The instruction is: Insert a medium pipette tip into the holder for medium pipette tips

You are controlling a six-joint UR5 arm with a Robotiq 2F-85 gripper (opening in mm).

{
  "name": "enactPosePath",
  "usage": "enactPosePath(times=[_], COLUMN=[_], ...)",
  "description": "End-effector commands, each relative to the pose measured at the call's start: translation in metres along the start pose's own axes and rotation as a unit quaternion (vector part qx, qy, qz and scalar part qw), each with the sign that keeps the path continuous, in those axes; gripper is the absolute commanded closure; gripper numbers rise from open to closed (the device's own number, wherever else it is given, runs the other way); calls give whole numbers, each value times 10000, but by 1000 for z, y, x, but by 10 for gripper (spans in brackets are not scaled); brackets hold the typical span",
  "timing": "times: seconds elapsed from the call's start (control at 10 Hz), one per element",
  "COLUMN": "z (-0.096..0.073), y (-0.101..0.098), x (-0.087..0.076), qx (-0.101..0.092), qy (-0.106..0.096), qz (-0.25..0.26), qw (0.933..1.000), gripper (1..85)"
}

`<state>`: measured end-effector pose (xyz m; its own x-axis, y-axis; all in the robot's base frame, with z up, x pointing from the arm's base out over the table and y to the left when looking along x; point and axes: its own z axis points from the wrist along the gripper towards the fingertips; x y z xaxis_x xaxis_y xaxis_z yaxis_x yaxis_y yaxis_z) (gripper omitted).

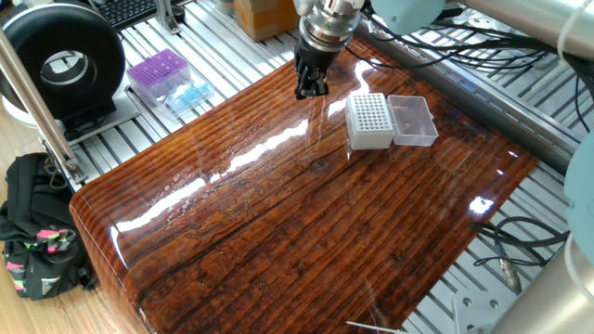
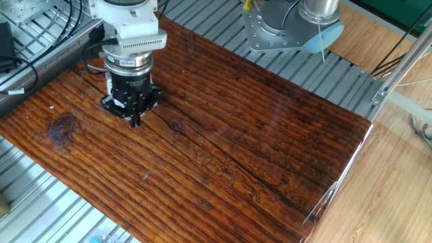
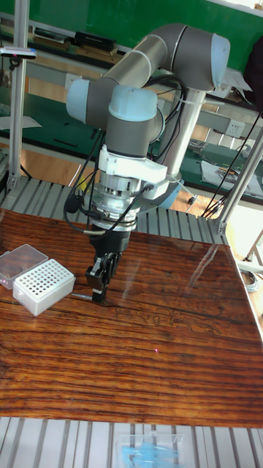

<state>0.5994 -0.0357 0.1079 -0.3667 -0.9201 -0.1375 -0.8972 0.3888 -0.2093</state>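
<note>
A glossy, dark-brown wooden worktop point(image 1: 306, 223) lies on a frame of grey aluminium rails point(image 1: 232, 56), catching bright streaks of overhead light. Pale wooden floor point(image 2: 398, 169) shows beside it. A black bag point(image 1: 37, 227) sits on that floor. Behind stands a green wall point(image 3: 109, 18) above a green-topped bench point(image 3: 44, 121).
</note>
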Motion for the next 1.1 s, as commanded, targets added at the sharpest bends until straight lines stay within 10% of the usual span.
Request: enactPosePath(times=[0.0,0.3,0.6,0.8,1.0], z=[-6,-10,1,8,21], y=[-9,-11,-14,32,34], x=[-15,-71,-63,-96,-96], qx=[42,-118,90,-662,-424], qy=[80,-563,-22,-175,113], qz=[246,1489,1586,1041,885], qw=[9997,9872,9873,9922,9951], gripper=[780,810,810,777,777])
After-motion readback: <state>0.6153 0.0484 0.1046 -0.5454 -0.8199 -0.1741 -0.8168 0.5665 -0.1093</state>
